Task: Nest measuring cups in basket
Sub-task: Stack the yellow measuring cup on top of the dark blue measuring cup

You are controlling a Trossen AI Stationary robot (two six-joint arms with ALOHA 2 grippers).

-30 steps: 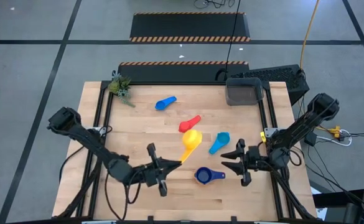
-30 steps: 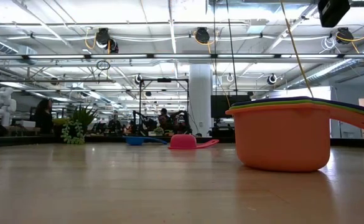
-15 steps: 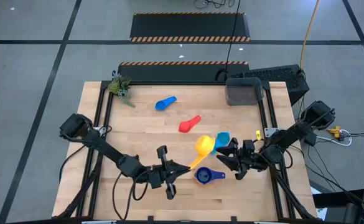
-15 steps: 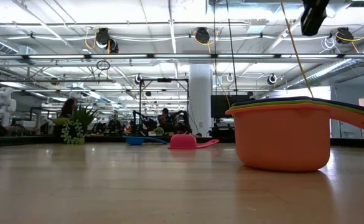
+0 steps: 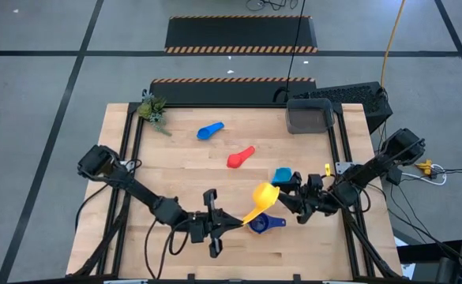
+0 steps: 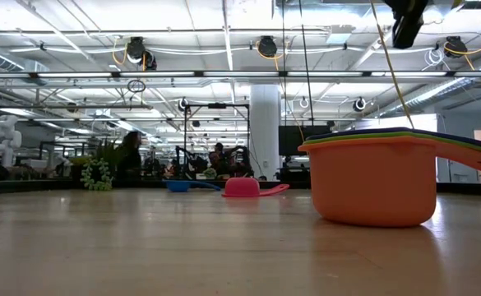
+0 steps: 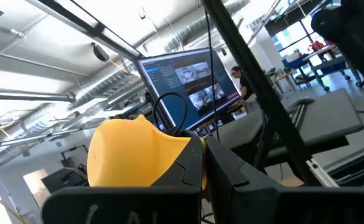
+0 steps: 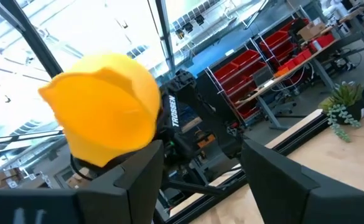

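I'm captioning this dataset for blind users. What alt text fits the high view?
Seen from above, the left gripper holds a yellow cup by its handle, raised toward the open right gripper. Blue, red, light blue and navy cups lie on the table; a basket sits at its far edge.

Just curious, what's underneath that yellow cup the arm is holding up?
In the high view, the yellow cup hangs over the navy cup and light blue cup. Parts of both are covered.

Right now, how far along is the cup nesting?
Done: nothing in the basket. In the low view an orange cup already holds other cups. In hand: the left gripper, shut on the yellow cup, offers it to the open right gripper. Left: blue cup, red cup, light blue cup, navy cup.
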